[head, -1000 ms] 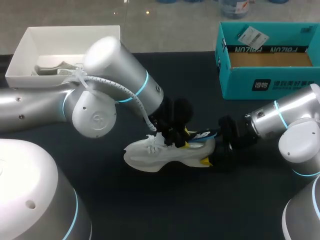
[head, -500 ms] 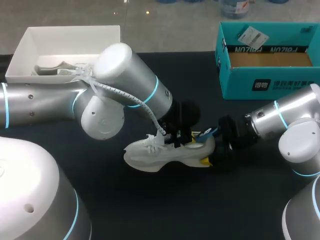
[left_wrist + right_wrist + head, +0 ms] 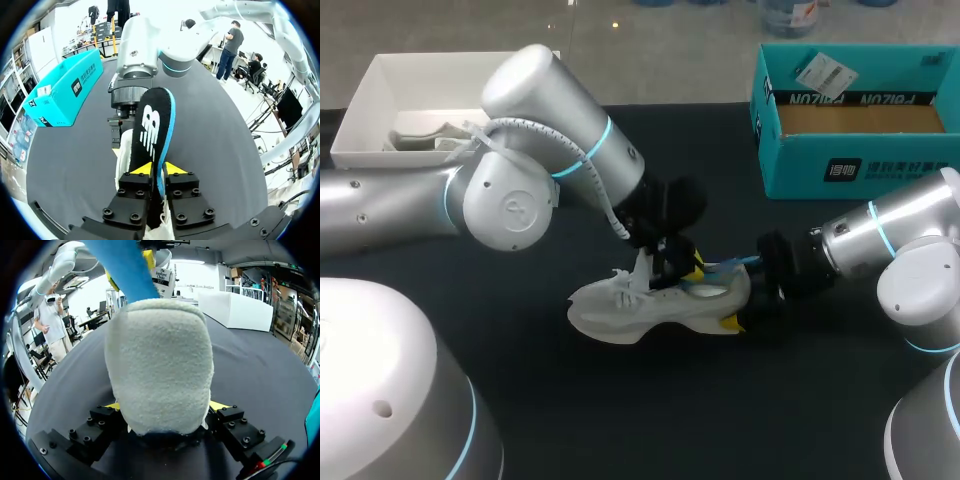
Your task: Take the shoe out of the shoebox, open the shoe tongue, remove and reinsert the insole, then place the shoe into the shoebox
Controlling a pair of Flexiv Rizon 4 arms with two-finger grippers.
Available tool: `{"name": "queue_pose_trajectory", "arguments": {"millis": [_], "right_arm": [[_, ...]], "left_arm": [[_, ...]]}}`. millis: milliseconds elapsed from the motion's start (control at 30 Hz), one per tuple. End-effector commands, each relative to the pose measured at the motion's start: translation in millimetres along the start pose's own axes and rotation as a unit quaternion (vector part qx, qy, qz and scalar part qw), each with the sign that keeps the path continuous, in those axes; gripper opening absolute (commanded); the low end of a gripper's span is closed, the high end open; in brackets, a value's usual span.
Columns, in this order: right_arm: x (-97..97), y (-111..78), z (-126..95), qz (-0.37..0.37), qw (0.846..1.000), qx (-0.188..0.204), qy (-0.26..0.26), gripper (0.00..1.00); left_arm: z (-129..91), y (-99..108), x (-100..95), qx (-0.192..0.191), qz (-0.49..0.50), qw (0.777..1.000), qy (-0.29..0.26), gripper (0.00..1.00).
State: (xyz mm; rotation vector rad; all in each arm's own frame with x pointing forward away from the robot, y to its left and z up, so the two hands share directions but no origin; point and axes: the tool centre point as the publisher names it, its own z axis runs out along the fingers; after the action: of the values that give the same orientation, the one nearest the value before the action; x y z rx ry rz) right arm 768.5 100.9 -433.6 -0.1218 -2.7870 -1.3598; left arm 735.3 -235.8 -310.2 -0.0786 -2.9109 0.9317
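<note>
At the middle of the dark desk (image 3: 620,410) the white shoe (image 3: 635,312) rests on its sole. The right tool (image 3: 740,300) clamps its heel from both sides. The left tool (image 3: 690,272) pinches the black, blue-edged insole (image 3: 150,127), which rises partly out of the shoe's opening. The teal shoebox (image 3: 860,165) stands well apart.

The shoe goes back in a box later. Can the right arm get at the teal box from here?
Probably yes: the teal box lies open on that arm's side, with only bare table between. But the right end effector is shut on the shoe heel, so it is busy for now.
</note>
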Motion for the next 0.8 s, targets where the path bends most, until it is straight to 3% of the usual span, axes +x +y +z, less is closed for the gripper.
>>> {"name": "queue_pose_trajectory", "arguments": {"millis": [33,600,667,733,800], "right_arm": [[2.0,-3.5,5,0.0,1.0,0.001,-0.001,0.0],[2.0,-3.5,5,0.0,1.0,0.001,-0.001,0.0],[2.0,-3.5,5,0.0,1.0,0.001,-0.001,0.0],[2.0,-3.5,5,0.0,1.0,0.001,-0.001,0.0],[2.0,-3.5,5,0.0,1.0,0.001,-0.001,0.0]], "left_arm": [[7,-1,-1.5,-0.009,0.0,1.0,-0.005,0.49],[22,11,-2.4,-0.028,0.013,0.999,-0.036,0.4],[25,11,-3.6,-0.03,0.012,0.999,-0.037,0.26],[26,12,-5.1,-0.031,0.008,0.999,-0.037,0.0],[27,12,-6.4,-0.03,0.006,0.999,-0.036,0.0]]}}
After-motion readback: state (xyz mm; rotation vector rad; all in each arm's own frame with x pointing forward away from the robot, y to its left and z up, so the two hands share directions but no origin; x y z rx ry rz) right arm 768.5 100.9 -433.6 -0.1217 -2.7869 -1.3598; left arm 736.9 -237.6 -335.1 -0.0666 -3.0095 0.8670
